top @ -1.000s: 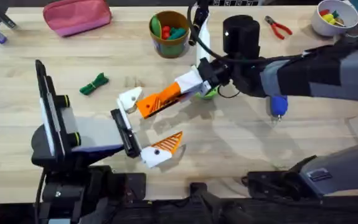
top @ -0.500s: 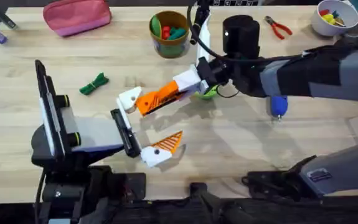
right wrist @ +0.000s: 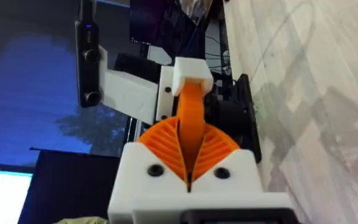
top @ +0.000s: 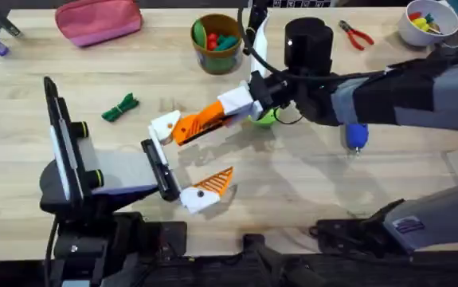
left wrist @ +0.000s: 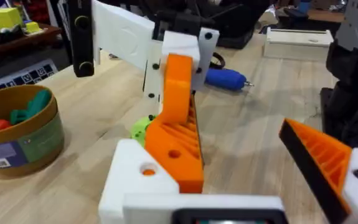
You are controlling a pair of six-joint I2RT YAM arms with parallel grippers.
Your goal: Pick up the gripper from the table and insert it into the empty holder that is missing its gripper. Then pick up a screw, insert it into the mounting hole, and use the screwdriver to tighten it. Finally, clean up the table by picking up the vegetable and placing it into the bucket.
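Your right fingers (top: 213, 121) are clamped on the gripper (top: 199, 123), its tip at the holder (top: 165, 127) on the left arm's spread fingers (top: 182, 163); keep it square and seat gently.

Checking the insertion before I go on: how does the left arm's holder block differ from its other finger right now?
The holder is a bare white block; the other finger carries its own orange ribbed wedge. The holder has the orange gripper piece against it, clamped by the right gripper; the other finger stands free, touched by nothing. Both are white blocks on the left arm's jaw, spread apart.
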